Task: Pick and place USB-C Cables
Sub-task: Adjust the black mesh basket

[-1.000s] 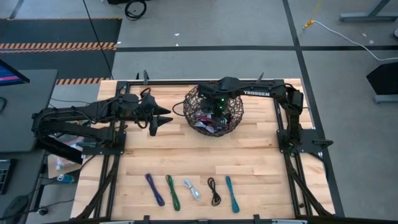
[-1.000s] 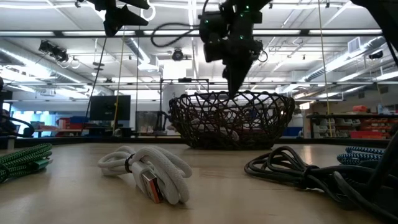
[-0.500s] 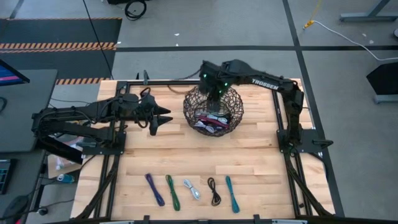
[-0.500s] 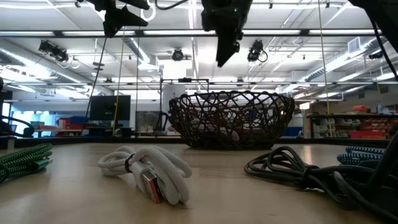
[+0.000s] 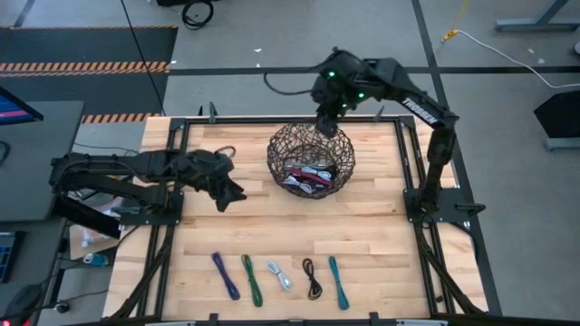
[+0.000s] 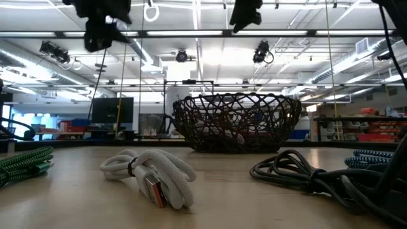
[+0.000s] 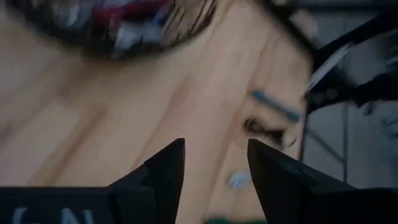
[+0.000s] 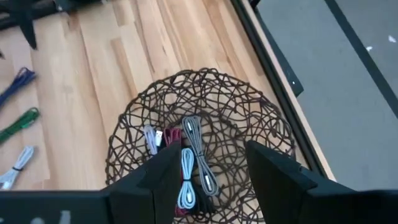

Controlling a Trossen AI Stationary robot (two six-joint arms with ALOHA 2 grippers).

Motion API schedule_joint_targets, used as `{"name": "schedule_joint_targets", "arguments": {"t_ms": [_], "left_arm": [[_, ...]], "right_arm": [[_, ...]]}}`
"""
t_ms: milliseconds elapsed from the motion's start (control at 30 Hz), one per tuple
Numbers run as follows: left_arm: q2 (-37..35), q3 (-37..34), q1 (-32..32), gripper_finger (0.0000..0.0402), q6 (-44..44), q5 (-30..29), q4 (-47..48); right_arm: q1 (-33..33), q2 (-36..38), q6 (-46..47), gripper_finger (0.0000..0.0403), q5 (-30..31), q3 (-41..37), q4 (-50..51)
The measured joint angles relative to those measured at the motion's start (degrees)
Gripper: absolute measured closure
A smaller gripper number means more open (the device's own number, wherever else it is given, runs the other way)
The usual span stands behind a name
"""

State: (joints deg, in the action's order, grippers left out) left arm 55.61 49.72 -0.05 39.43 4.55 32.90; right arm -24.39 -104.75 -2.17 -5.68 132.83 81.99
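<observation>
The right gripper (image 5: pixel 324 116) hangs high over the far rim of the basket (image 5: pixel 278 152), fingers spread and empty; its wrist view looks straight down into the basket (image 8: pixel 124 143), so the arm appears parked clear of the rim after a drop. The left gripper (image 5: pixel 230 193) is over bare tabletop beside the basket, on the left arm's side, fingers apart and empty, pointed toward the near edge where the loose cables lie, seemingly lining up for the next pick

Cables in the basket: several folded bundles are piled at the bottom, among them a light blue one (image 8: pixel 186 180), a grey one (image 8: pixel 196 146), a white one with a silver plug (image 8: pixel 149 138) and something magenta beneath

Cables on the tabletop: five bundles lie in a row along the near edge, parallel and apart, laid out so each can be gripped singly. From the left arm's side:
- purple (image 5: pixel 226 274)
- green (image 5: pixel 251 278)
- white (image 5: pixel 279 274), shown in the low view as a thick braided coil with a metal plug (image 6: pixel 152 175)
- black (image 5: pixel 313 277)
- teal (image 5: pixel 338 282)

Judgement: roughly half remains to be moved
</observation>
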Motion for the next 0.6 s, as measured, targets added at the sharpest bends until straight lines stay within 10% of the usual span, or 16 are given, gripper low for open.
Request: {"name": "schedule_joint_targets", "arguments": {"t_ms": [300,600], "left_arm": [[8.22,-0.14,-6.42,0.0221,1.35,-0.12,-0.82],[12.66,-0.09,-3.78,0.0221,-4.89,2.77,-21.84]], "right_arm": [[-0.08,3.01,2.24,0.0215,-1.70,-0.08,0.18],[0.22,0.13,2.21,0.0220,-5.61,-0.23,3.18]]}}
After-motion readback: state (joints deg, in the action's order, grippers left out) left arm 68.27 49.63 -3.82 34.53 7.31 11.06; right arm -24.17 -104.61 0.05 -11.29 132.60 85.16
